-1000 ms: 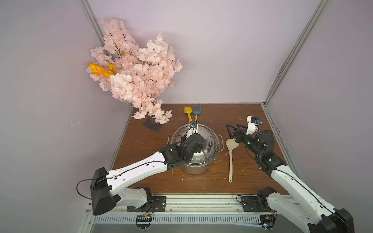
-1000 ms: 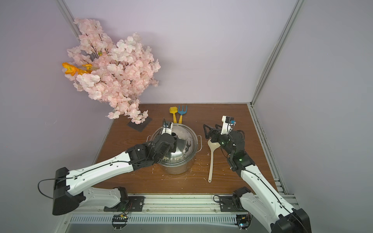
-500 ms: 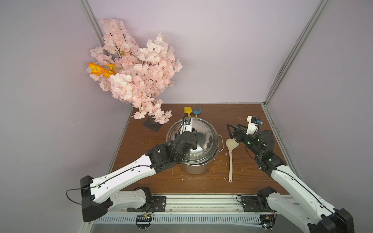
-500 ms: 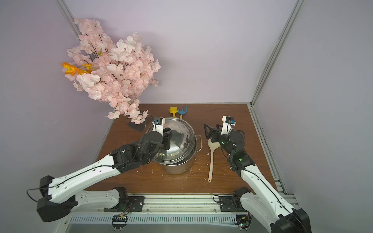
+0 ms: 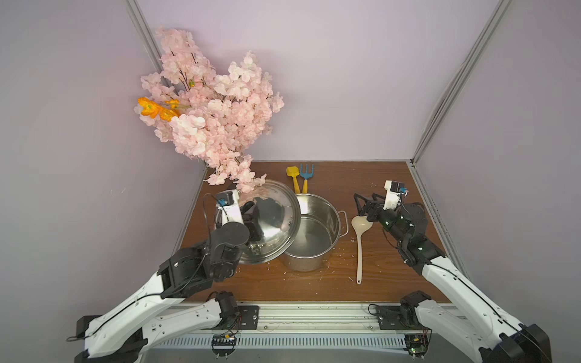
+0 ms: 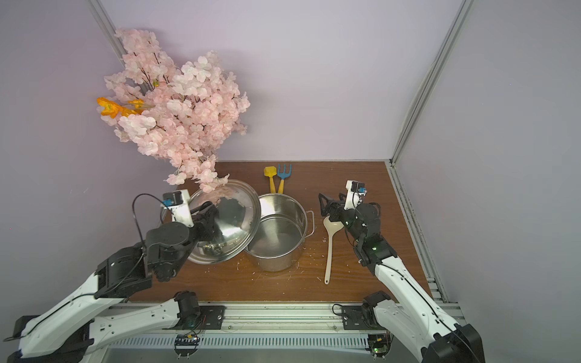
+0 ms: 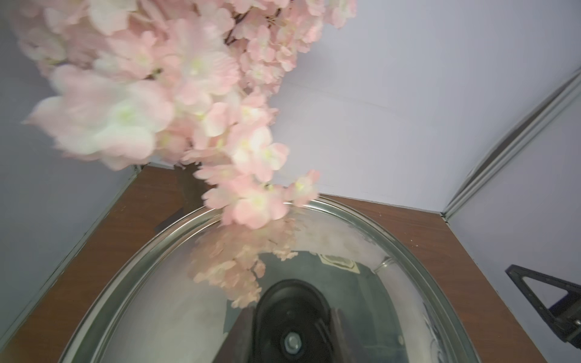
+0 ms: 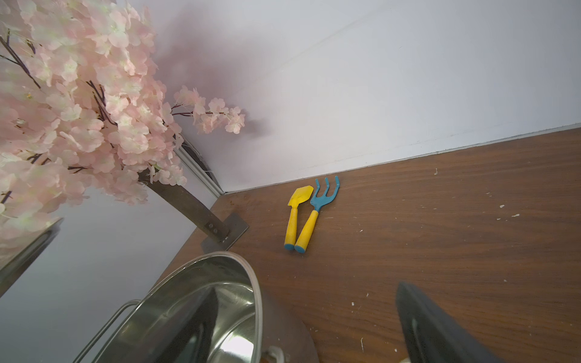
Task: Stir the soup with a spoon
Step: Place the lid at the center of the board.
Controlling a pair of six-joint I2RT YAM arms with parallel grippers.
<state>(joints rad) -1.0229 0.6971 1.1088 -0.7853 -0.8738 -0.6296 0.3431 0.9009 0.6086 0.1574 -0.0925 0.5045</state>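
Note:
The steel pot (image 5: 305, 264) (image 6: 276, 261) stands uncovered mid-table; its inside is bare and shiny, and no soup shows. My left gripper (image 5: 250, 210) (image 6: 207, 212) is shut on the black knob (image 7: 292, 314) of the steel lid (image 5: 270, 220) (image 7: 345, 251). It holds the lid tilted in the air, left of the pot and overlapping its rim. The spoon (image 5: 359, 248) (image 6: 329, 251), a cream ladle, lies flat on the table right of the pot. My right gripper (image 5: 364, 204) (image 6: 328, 204) hangs open by the ladle's bowl, holding nothing. The right wrist view shows two dark fingers, spread apart.
A pink blossom tree (image 5: 213, 110) on a dark base (image 8: 220, 229) overhangs the back left, its lowest flowers touching the lid's far edge. A yellow toy shovel (image 5: 292, 176) and a blue toy rake (image 5: 306, 173) lie behind the pot. Walls close the back and both sides.
My left gripper has lifted the lid off the pot and carried it left, toward the blossoms, so the pot now stands uncovered. The right arm and the ladle have not moved.

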